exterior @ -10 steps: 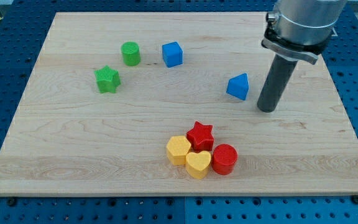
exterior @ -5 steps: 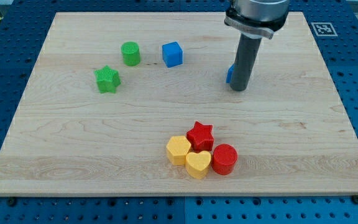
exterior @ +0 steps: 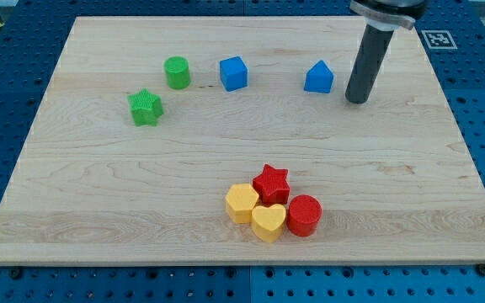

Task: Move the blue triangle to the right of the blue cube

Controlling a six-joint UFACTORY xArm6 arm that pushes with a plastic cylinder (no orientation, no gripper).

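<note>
The blue triangle [exterior: 318, 77] lies on the wooden board near the view's top, right of centre. The blue cube [exterior: 234, 73] sits to its left at about the same height, with a gap between them. My tip [exterior: 357, 100] rests on the board just to the right of the blue triangle and slightly lower, apart from it. The dark rod rises from the tip to the view's top edge.
A green cylinder [exterior: 177, 72] and a green star [exterior: 146, 108] lie left of the blue cube. A red star [exterior: 270, 183], a yellow hexagon-like block [exterior: 242, 203], a yellow heart [exterior: 269, 222] and a red cylinder [exterior: 304, 215] cluster near the view's bottom centre.
The blue triangle has moved up the view, from below the cube's height to level with it. My tip swung left against the triangle, then moved up and to its right.
</note>
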